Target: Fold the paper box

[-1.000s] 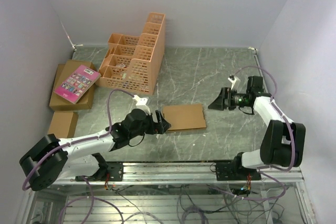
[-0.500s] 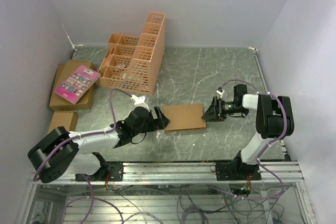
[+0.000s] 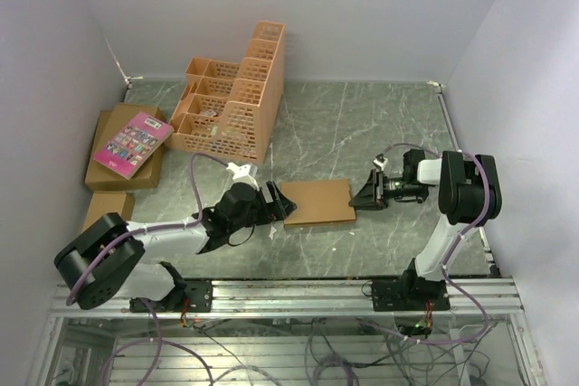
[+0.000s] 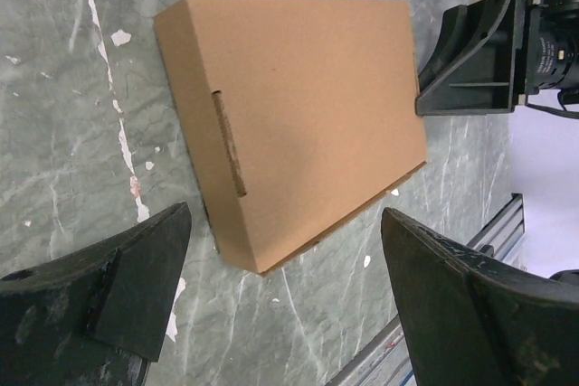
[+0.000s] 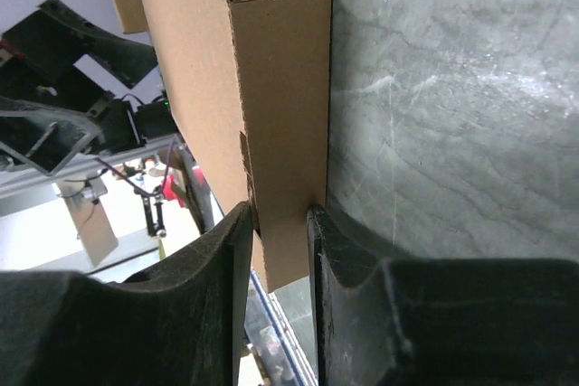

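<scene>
The paper box (image 3: 317, 202) lies flat and closed on the grey marble table, a shallow brown cardboard rectangle. In the left wrist view the paper box (image 4: 308, 124) shows a slot in its near side wall. My left gripper (image 3: 279, 205) sits at its left end, wide open, fingers (image 4: 136, 259) clear of the cardboard on both sides. My right gripper (image 3: 360, 194) is at the right end. Seen from the right wrist, the gripper (image 5: 279, 214) has both fingers pressed on the paper box (image 5: 280, 115), one at the slot on the top edge and one against the end wall.
An orange lattice crate (image 3: 235, 101) stands at the back left. A pink book (image 3: 133, 143) lies on a brown carton (image 3: 122, 169), with another carton (image 3: 107, 212) nearer. A metal rail (image 3: 298, 294) runs along the near edge.
My right arm came down to the box's right end and its jaws closed onto the edge. My left gripper crept slightly towards the left end, still open.
</scene>
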Robot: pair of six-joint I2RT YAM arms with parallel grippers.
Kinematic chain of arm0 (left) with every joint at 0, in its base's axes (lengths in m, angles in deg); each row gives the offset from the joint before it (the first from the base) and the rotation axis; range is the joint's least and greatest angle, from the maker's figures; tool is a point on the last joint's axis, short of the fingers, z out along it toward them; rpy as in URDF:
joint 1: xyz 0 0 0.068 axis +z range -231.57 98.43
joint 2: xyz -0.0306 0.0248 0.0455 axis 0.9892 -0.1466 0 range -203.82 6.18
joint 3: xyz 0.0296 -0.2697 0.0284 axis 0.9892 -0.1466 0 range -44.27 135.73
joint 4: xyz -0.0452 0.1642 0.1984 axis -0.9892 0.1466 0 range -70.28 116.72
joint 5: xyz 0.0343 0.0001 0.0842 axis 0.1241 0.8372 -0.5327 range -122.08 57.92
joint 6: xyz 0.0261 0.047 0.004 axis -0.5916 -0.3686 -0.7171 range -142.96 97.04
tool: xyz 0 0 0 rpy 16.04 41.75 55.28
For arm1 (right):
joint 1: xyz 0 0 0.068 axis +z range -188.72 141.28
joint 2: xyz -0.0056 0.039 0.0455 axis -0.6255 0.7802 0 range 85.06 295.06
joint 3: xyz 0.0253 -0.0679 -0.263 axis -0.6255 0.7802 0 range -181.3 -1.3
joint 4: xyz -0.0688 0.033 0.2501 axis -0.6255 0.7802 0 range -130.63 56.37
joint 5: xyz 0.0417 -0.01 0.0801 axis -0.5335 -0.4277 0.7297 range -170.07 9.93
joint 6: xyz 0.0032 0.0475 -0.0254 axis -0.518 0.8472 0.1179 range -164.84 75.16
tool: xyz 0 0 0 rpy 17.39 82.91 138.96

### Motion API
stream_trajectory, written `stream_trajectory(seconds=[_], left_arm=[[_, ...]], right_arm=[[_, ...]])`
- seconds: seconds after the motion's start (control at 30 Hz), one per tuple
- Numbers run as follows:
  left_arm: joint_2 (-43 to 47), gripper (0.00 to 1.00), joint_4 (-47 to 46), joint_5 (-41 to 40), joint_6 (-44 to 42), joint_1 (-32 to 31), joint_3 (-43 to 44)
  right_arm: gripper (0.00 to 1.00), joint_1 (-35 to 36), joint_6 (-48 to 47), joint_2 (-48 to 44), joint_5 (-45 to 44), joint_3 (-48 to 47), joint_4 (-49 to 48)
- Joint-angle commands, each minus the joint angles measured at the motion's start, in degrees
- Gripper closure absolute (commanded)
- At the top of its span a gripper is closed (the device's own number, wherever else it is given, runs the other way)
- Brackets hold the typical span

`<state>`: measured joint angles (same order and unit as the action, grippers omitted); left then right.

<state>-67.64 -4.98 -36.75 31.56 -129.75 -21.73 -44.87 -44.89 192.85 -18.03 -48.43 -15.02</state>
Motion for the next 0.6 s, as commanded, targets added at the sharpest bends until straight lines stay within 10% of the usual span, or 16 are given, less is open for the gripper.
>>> stream_trajectory(seconds=[0.0, 0.57], left_arm=[[-2.6, 0.04, -4.7, 2.4, 1.6, 0.5, -0.9], [-16.7, 0.00, -25.9, 6.1, 8.4, 0.5, -1.4]], right_arm=[[0.73, -1.6, -2.2, 3.2, -3.2, -0.4, -0.4], [0.76, -4.2, -4.3, 7.6, 0.1, -1.1, 1.2]])
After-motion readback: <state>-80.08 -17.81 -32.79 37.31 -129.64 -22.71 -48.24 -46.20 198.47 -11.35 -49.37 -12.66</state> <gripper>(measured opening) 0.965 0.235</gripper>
